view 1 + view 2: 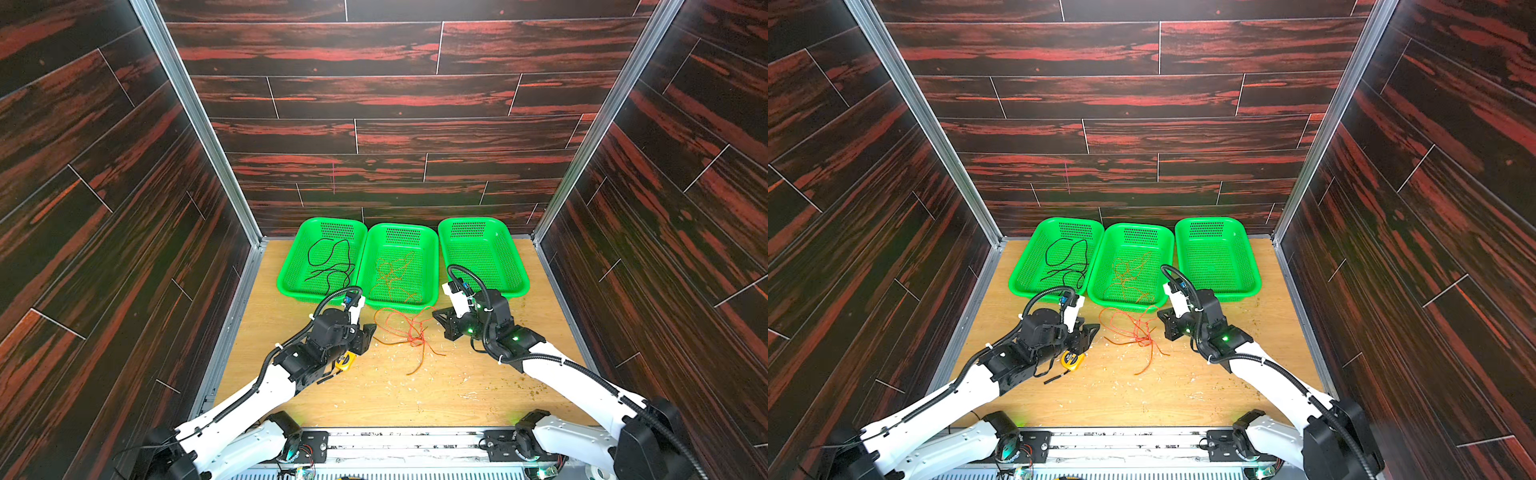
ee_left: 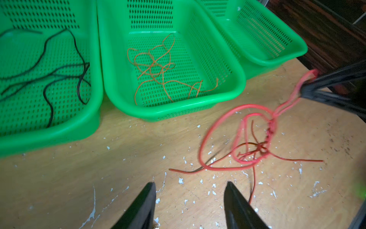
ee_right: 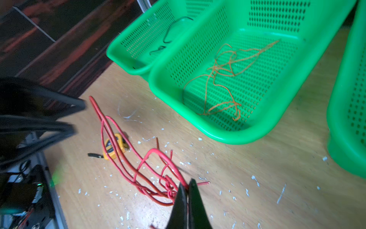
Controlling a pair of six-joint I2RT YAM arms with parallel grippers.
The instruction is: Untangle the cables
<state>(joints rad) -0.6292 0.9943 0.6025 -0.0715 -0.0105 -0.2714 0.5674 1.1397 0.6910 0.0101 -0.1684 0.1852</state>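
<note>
Lowest in the left wrist view, the left gripper stands with its jaws well apart and nothing between them; one thin tail of the red cable passes just beside its right-hand finger without being gripped. Above it, right of centre in that view, the red cable hangs over the table as a wide open loop with a tight knot on its right side. From the knot a twisted double strand climbs toward the upper right, where the right gripper is pinched closed on it (the right wrist view shows the same hold, jaws together on red strands at the bottom centre).

So the tangle's long axis runs from the open claw, lower left, to the closed one, upper right. In both top views it sits in the lower middle, between the two grippers, the left gripper just beside the loop's left edge. My judgement is that the left arm is the nearer one to the free loop and should take it on the side away from the knot, so that the pull runs along that axis.

Farther back, three green baskets stand in a row. The black cable lies in the left basket, the orange cable in the middle basket, and the right basket holds nothing.
</note>
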